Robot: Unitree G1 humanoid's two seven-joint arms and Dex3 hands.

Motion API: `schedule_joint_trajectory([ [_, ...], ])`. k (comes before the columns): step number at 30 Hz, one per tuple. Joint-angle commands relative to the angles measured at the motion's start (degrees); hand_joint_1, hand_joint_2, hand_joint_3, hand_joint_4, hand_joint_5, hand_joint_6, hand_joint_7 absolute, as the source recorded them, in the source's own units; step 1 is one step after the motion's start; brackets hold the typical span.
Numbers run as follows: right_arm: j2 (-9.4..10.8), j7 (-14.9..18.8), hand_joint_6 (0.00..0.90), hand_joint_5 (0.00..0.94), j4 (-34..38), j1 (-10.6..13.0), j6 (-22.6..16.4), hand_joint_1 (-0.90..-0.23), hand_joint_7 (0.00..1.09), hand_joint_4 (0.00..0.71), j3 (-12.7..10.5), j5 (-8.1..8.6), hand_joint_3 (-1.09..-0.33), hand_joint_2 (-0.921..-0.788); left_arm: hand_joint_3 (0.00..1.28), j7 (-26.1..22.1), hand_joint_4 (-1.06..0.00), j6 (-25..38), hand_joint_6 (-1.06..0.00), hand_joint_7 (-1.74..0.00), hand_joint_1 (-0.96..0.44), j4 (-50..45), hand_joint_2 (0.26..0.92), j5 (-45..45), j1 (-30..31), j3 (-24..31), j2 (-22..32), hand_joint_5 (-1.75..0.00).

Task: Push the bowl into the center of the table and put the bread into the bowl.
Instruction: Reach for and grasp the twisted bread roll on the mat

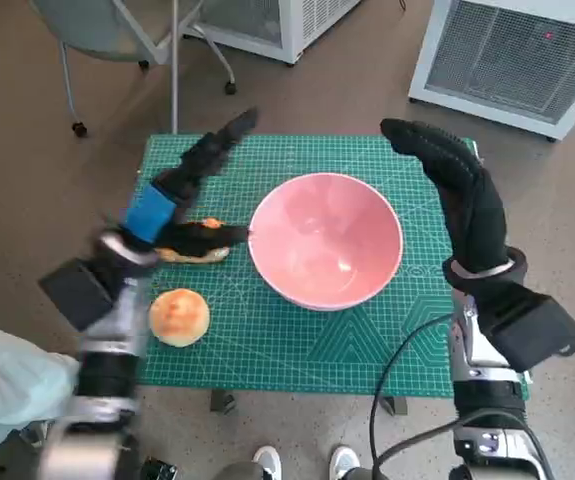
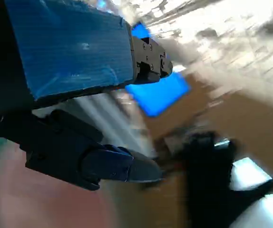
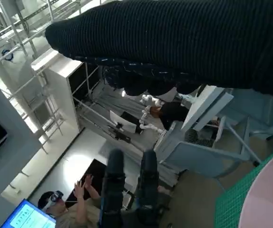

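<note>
We see the green cutting mat (image 1: 297, 345) covering the small table, and on it the pink bowl (image 1: 327, 240) sits close to the middle, a little toward the right edge. The bowl is empty as far as the head view shows. Our right hand (image 1: 452, 175) hovers just beside the bowl's right rim, fingers stretched out together toward the far edge and holding nothing. Our left hand (image 1: 192, 185) stands over the left part of the mat with its fingers spread apart, one pointing to the far edge and one lying low toward the bowl's left rim; it too holds nothing that we can make out, and the left wrist view is too blurred to add more. Two breads lie near the left edge: a flat, browned piece (image 1: 195, 252) partly under the left hand's lower finger, its long axis running left to right toward the bowl, and a round bun (image 1: 179, 316) nearer the front edge. Both lie on the left hand's side, so we judge the left hand the nearer for the pick.
</note>
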Motion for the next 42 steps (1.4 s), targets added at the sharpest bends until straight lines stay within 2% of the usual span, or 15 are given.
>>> schedule_joint_trajectory([
  [1,0.18,-0.38,-0.001,0.001,-0.17,1.73,1.38,-0.791,0.52,0.132,0.45,-0.05,-0.794,-0.921,0.02,-0.56,-0.05,16.09,-0.25,-0.03,-0.53,-7.81,0.848,10.94,-2.67,-3.45,9.81,0.0],
  [5,0.29,-0.45,-0.001,0.001,-0.02,1.54,1.53,-0.791,0.52,0.131,0.42,0.04,-0.794,-0.921,0.01,-1.02,-0.04,25.63,-0.26,-0.03,-0.44,-9.71,0.799,16.84,-4.41,-6.65,12.06,0.0],
  [8,0.43,-0.55,-0.001,0.001,0.15,1.36,1.65,-0.791,0.52,0.131,0.43,0.07,-0.795,-0.921,0.0,-0.87,-0.03,30.09,-0.27,-0.03,-0.34,-9.71,0.767,20.51,-5.4,-9.01,12.49,0.0],
  [16,0.72,-0.95,-0.001,0.001,0.6,0.98,1.7,-0.79,0.52,0.131,0.58,-0.17,-0.796,-0.921,0.01,-2.07,-0.02,33.58,-0.27,-0.01,0.02,-5.25,0.759,23.13,-6.56,-13.96,11.86,0.0],
  [19,0.84,-1.04,-0.001,0.001,0.89,0.89,1.48,-0.789,0.52,0.131,0.66,-0.25,-0.796,-0.921,0.01,-2.02,-0.02,34.55,-0.27,-0.01,0.09,-5.35,0.765,24.55,-6.52,-15.95,11.88,0.0],
  [29,1.12,-0.95,-0.001,0.001,1.17,0.94,1.31,-0.784,0.52,0.131,0.79,0.21,-0.799,-0.921,0.0,-0.55,-0.04,37.48,-0.27,0.0,0.05,-0.41,0.757,29.52,-8.94,-21.98,9.6,0.0],
  [35,1.35,-0.81,-0.001,0.0,1.57,1.11,1.09,-0.784,0.52,0.131,0.77,0.52,-0.799,-0.921,0.0,1.14,-0.05,38.69,-0.26,0.0,-0.03,6.62,0.736,32.98,-11.87,-26.16,6.69,0.0],
  [42,1.41,-0.81,-0.001,0.0,1.71,1.3,1.05,-0.783,0.52,0.131,0.64,0.68,-0.799,-0.921,0.0,4.14,-0.07,38.01,-0.26,0.0,-0.06,17.11,0.727,35.47,-15.2,-29.59,3.18,-0.01],
])
